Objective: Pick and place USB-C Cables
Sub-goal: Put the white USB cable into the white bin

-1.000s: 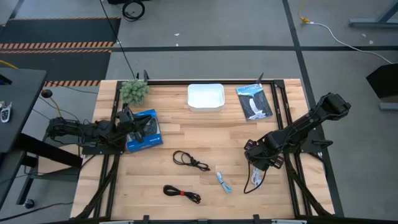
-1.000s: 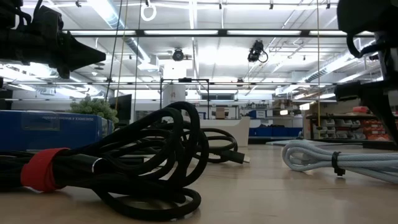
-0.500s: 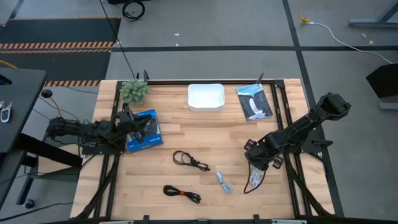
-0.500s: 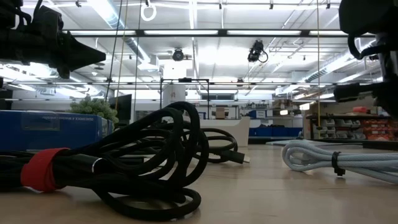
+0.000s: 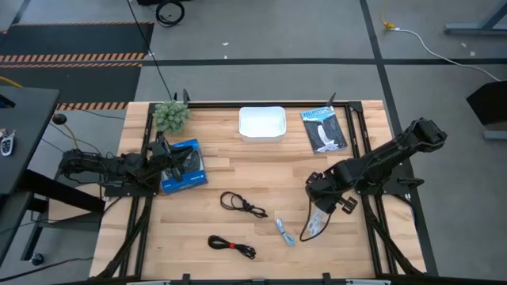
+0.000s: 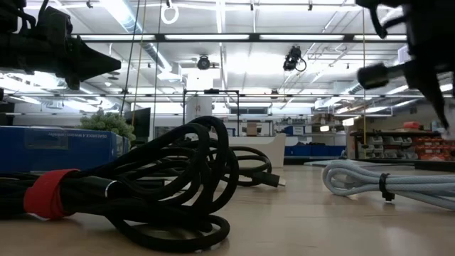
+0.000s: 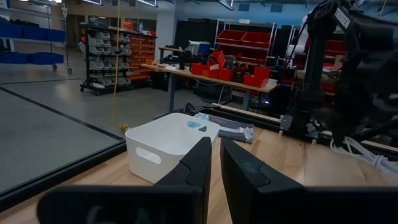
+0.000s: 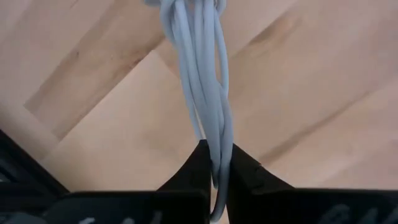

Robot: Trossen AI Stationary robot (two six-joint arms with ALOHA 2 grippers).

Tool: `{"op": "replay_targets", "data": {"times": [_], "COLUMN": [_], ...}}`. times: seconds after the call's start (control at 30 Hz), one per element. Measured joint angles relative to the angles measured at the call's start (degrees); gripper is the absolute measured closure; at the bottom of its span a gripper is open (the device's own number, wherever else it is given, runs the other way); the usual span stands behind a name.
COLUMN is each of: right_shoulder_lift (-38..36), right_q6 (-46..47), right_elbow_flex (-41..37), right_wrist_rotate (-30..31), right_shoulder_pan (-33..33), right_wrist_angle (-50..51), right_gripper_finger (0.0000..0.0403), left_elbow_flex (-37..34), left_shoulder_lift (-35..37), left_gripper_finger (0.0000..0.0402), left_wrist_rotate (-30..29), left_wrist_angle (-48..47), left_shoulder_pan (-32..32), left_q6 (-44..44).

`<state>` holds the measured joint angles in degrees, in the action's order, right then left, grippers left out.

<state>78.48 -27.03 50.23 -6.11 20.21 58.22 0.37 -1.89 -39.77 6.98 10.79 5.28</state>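
Observation:
My right gripper is shut on the white cable over the right half of the table; several strands show in the right wrist view. The light blue cable lies just left of it, the plain black cable near the table's middle, and the black cable with the red tie by the near edge. My left gripper is shut and empty at the left edge, over a blue box. My right gripper pinches one end of the white cable's coil, several strands together, between its two fingers. The fingers come from above, slanting down. The coil hangs below the fingers toward the near edge. I cannot tell whether its lower end touches the table.
A white bin stands at the far middle, a black packet to its right and a small green plant at the far left. Bare wood lies between the cables and the bin.
My right gripper has shut on the white cable and gone up a little. The cable has come along with it, trailing below, and now hangs close to the light blue cable.

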Motion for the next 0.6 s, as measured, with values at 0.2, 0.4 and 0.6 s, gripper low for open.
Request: {"op": "replay_targets", "data": {"times": [0.2,0.4,0.6], "right_shoulder_lift": [0.03,2.45,8.77], "right_q6": [-0.13,-0.47,-2.62], "right_elbow_flex": [7.24,15.97,24.38], "right_wrist_rotate": [0.02,1.48,1.97], "right_shoulder_pan": [-3.23,-5.77,-9.51], "right_wrist_angle": [4.76,9.45,13.61], "right_gripper_finger": [0.0385,0.0385,0.0385], "left_elbow_flex": [0.0,-0.01,0.01], "left_shoulder_lift": [0.0,0.01,0.02], "left_gripper_finger": [0.0358,0.0358,0.0358], "left_wrist_rotate": [0.0,0.0,-0.02], "left_wrist_angle": [0.0,0.0,0.0], "left_shoulder_pan": [0.0,0.0,0.0], "left_q6": [0.02,0.0,0.02]}}
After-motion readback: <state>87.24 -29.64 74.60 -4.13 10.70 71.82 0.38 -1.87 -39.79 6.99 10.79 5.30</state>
